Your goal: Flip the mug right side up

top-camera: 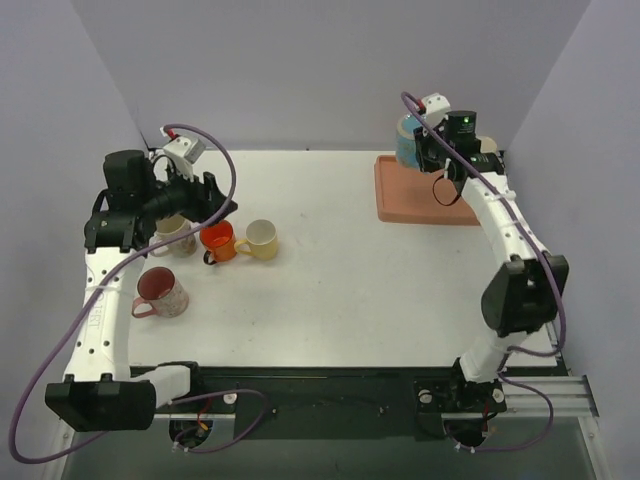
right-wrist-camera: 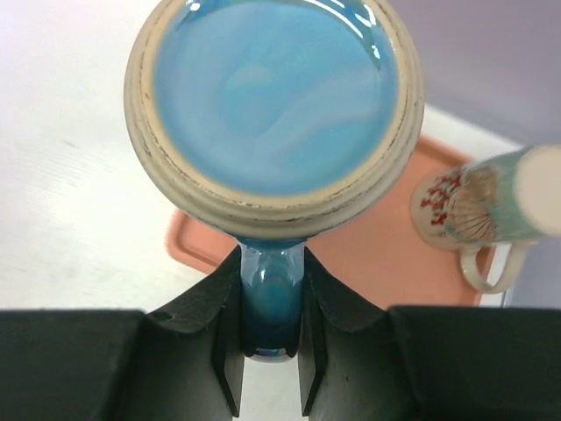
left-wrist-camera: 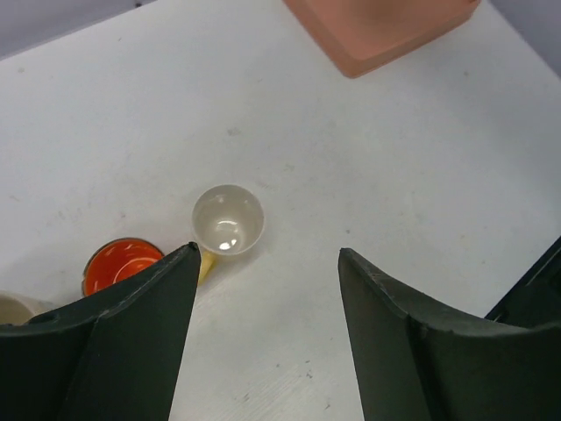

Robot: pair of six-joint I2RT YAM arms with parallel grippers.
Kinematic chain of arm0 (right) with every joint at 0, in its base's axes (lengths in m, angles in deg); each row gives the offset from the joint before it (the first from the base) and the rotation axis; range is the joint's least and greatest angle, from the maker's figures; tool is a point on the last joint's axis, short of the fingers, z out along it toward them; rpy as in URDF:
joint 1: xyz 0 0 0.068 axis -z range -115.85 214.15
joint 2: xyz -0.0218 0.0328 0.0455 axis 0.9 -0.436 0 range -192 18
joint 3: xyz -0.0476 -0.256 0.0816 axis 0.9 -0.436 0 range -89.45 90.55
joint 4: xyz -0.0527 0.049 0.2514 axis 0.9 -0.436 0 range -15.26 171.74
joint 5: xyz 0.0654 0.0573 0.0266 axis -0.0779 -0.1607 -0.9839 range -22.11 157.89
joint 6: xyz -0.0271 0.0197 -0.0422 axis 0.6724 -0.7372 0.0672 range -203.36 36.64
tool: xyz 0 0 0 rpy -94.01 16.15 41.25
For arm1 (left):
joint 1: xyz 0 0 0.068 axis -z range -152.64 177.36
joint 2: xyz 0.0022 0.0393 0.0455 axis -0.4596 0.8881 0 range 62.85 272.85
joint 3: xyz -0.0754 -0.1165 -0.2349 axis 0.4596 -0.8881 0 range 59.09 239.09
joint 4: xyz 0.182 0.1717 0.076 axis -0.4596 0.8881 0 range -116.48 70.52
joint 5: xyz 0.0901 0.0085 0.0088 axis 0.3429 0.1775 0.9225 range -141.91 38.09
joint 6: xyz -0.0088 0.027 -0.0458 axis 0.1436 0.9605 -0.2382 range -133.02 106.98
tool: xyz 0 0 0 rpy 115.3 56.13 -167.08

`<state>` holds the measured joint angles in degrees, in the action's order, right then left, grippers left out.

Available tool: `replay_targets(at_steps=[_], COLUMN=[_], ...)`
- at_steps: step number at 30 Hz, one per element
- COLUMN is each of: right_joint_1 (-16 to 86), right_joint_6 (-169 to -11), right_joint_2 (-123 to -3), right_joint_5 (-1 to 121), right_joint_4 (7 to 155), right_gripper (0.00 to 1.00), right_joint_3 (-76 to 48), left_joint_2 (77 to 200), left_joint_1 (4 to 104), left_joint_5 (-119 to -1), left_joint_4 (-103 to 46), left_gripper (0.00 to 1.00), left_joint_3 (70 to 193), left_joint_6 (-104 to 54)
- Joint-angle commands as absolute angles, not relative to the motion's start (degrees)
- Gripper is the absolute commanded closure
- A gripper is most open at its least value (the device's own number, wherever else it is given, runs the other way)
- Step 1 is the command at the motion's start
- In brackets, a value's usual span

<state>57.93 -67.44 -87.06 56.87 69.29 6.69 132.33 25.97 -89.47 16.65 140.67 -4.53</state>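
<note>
A white table (top-camera: 350,290) stands between plain pale lilac walls (top-camera: 300,70), with a salmon-pink tray (top-camera: 400,205) at its far right corner.

The right gripper (right-wrist-camera: 270,351) is clenched on the handle (right-wrist-camera: 270,303) of the blue mug (right-wrist-camera: 272,96), 1 finger on each side, holding it in the air over the tray's left edge. Only the right wrist view shows this grip. There the mug's glazed blue base, ringed in bare beige clay, faces the camera, and its mouth is out of sight. From above, much of the same mug shows, to the left of the gripper.

Beside it on the tray is a floral mug (right-wrist-camera: 473,210). It is cut off at the frame edge, and I cannot tell whether it is tipped over. The overhead view hides nearly all of it behind the arm.

Far left of the tray, the left gripper (left-wrist-camera: 267,254) hangs released, jaws wide apart, gripping nothing. Below it the left wrist view shows a yellow mug (left-wrist-camera: 228,221) and an orange mug (left-wrist-camera: 123,263), both mouth up, and a cropped sliver of a cream mug (left-wrist-camera: 13,307). Only the overhead view adds a 4th, a red-lined mug (top-camera: 163,292), nearer the arm bases.
</note>
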Motion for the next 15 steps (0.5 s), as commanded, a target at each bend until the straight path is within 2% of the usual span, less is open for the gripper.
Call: replay_targets(at_steps=[1, 6, 10, 15], right_joint_1=[50.9, 41.6, 32.4, 22.8], right_joint_6=[-74.9, -91.4, -93.0, -96.7], right_joint_2=[-67.8, -57.4, -53.5, -53.4], right_joint_5=[54.0, 45.6, 47.1, 44.5], right_joint_4=[84.5, 99.2, 100.5, 105.4], right_gripper=[1.00, 1.00, 1.00, 1.00], right_joint_3=[0.0, -9.5, -8.2, -8.0], left_joint_2=[127.5, 125.6, 123.6, 121.2], left_joint_1=[29.5, 31.0, 34.3, 36.4], left_joint_5=[-98.1, -105.9, -108.1, -108.5], left_joint_4=[-1.7, -24.7, -36.4, -53.6], left_gripper=[0.24, 0.20, 0.19, 0.11], left_joint_3=[137.0, 131.0, 127.5, 122.3], left_joint_6=[-17.7, -39.9, -46.7, -60.8])
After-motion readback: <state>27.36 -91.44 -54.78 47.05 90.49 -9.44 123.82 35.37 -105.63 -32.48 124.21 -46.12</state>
